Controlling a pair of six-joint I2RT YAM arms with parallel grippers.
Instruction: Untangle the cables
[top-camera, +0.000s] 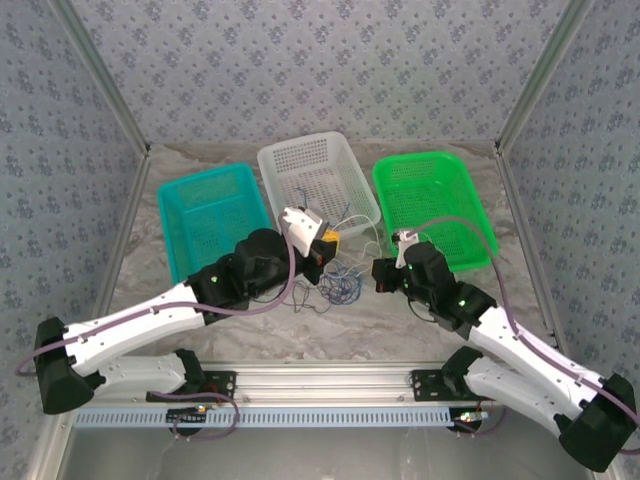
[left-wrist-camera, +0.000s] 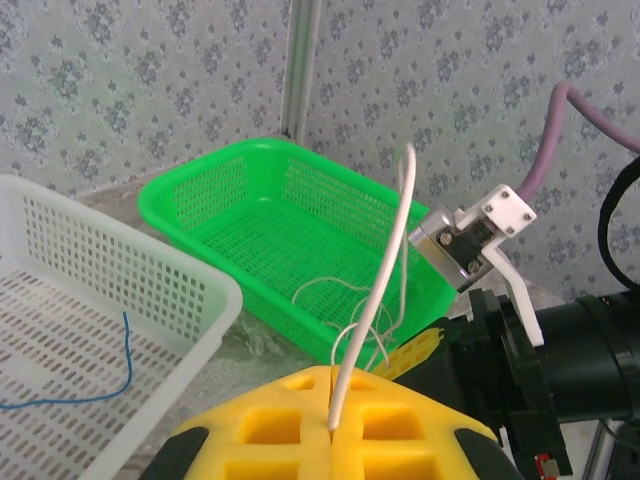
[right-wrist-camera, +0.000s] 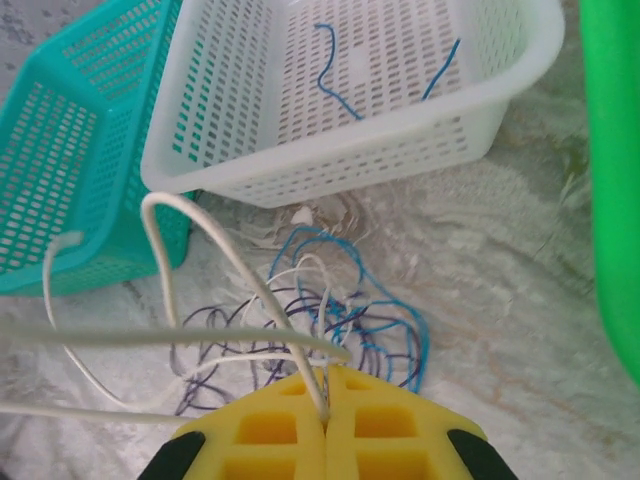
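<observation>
The cables (top-camera: 341, 284) lie in a loose tangle of blue, dark purple and white loops (right-wrist-camera: 345, 315) on the table in front of the baskets. My left gripper (top-camera: 330, 246) hovers just left of the tangle; its yellow fingers (left-wrist-camera: 400, 425) are shut on a white cable (left-wrist-camera: 385, 270) that rises up and curls over. My right gripper (top-camera: 381, 274) sits at the tangle's right side. In the right wrist view it (right-wrist-camera: 325, 395) is shut on a white cable (right-wrist-camera: 225, 260) that arcs up to the left, with a thinner white strand at the same seam.
Three baskets stand in a row behind the tangle: teal (top-camera: 210, 215), white (top-camera: 318, 180) and green (top-camera: 430, 205). Blue cable pieces (right-wrist-camera: 335, 65) lie in the white basket. The two wrists are close together over the tangle. Patterned walls enclose the table.
</observation>
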